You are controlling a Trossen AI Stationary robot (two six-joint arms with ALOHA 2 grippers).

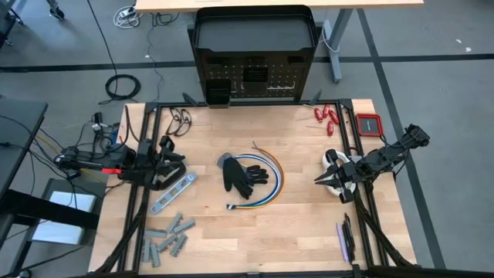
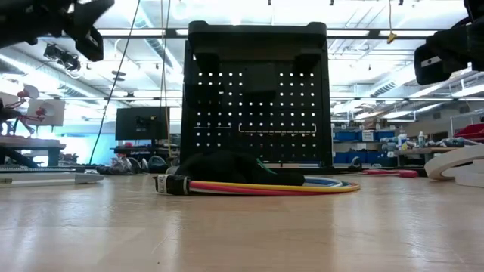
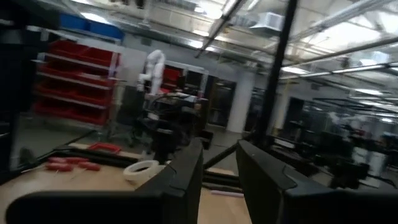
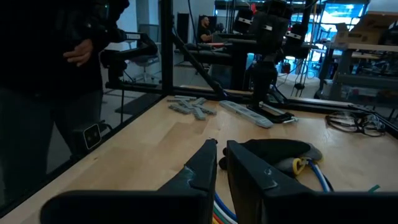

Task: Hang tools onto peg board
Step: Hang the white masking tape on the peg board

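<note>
At the table's right edge, the right hand [image 1: 320,178] hovers beside a tape roll [image 1: 333,160].

Peg board [image 1: 253,46] top visible in low view. Purple-handled tool [image 1: 342,241] too small to identify. White tape roll [image 2: 463,165] cut by low view's edge. Person [image 4: 50,81] at table cut off above shoulders in right wrist view.

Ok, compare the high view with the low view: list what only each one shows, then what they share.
Only the high view: the grey metal pieces, the flat bar, the red-handled tools, and the purple-handled tool.
Only the low view: the room behind, with a monitor.
Both: the peg board, black glove, coloured cable loop, tape roll and both grippers.
</note>
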